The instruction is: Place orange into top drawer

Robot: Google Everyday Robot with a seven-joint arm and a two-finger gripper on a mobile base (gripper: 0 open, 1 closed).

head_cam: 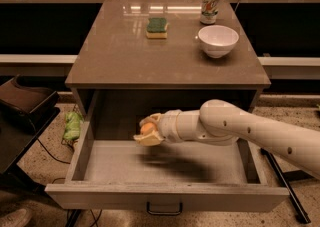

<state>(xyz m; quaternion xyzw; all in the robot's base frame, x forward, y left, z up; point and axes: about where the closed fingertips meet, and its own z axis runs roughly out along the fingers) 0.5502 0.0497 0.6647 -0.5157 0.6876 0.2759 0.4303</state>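
The top drawer (165, 193) stands pulled open below the cabinet top, with a pale grey floor and a dark handle on its front. My gripper (146, 131) reaches in from the right on a white arm and is shut on the orange (147, 129). It holds the orange a little above the drawer floor, left of the middle. Only part of the orange shows between the pale fingers (148, 140).
On the cabinet top (125, 56) lie a green-and-yellow sponge (157, 27), a white bowl (218, 40) and a drink can (210, 6). A dark chair (27, 103) stands at the left, with a green object (73, 125) on the floor beside the drawer.
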